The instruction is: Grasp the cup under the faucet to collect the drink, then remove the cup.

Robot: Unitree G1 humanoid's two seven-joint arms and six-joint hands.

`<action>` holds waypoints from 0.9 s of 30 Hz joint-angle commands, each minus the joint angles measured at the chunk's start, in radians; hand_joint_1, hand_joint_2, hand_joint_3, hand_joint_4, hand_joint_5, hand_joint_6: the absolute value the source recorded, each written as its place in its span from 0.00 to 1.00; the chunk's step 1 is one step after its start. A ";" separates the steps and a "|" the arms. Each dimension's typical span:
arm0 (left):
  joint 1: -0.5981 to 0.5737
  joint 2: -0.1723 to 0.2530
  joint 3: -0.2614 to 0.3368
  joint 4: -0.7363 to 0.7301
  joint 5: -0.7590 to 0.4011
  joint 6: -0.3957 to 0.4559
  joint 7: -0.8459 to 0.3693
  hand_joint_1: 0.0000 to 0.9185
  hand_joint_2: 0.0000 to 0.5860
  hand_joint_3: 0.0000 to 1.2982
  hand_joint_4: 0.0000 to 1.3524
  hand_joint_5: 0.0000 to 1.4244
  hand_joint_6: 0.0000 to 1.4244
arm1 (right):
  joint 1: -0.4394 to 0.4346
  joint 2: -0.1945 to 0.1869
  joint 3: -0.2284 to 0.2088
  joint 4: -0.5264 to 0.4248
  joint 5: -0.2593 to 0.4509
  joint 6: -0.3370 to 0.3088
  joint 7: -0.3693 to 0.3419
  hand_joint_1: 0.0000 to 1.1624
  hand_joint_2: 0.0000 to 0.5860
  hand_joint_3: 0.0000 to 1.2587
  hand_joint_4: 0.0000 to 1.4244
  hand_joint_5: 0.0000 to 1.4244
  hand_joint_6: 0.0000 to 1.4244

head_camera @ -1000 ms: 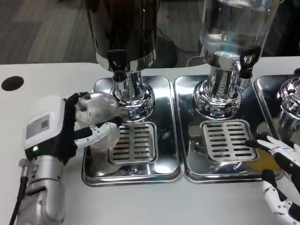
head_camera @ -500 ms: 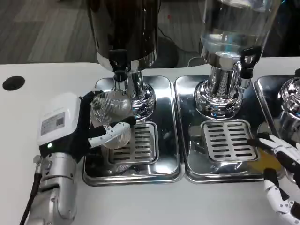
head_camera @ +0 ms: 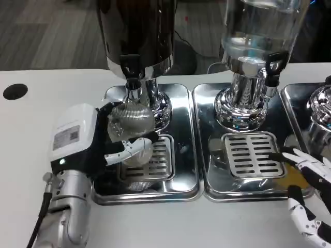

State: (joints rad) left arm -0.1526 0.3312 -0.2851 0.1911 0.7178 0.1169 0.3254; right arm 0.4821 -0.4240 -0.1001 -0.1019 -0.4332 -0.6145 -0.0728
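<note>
The left hand (head_camera: 106,147) grips a clear ribbed plastic cup (head_camera: 130,121), contents indiscernible, now moved right beneath the black faucet (head_camera: 131,77); the right hand (head_camera: 309,194) rests open-fingered at the table's right edge.

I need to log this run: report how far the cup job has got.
Done: the left hand grips the cup. In hand: the cup sits just below the dark dispenser's faucet, over the drip tray; I cannot tell whether any drink is flowing or in it. Left: collect the drink, then take the cup away. The right hand waits open by the next tray.
</note>
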 commanded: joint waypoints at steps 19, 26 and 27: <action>0.074 0.029 0.038 -0.111 0.007 0.012 -0.043 0.01 0.00 0.23 0.25 0.36 0.47 | -0.012 0.004 0.007 0.023 0.006 -0.025 0.001 0.39 1.00 0.19 0.09 0.08 0.02; 0.124 0.042 0.098 -0.186 -0.017 -0.014 -0.035 0.00 0.02 0.15 0.09 0.33 0.45 | -0.004 0.004 0.008 0.019 0.006 -0.027 0.001 0.39 1.00 0.19 0.09 0.08 0.02; 0.133 0.043 0.110 -0.201 -0.024 -0.021 -0.036 0.00 0.02 0.15 0.09 0.34 0.45 | -0.002 0.003 0.007 0.017 0.006 -0.027 0.001 0.39 1.00 0.19 0.09 0.08 0.02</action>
State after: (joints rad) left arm -0.0457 0.3587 -0.2033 0.0277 0.7087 0.1167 0.2912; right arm 0.4762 -0.4233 -0.0922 -0.0833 -0.4331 -0.6290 -0.0727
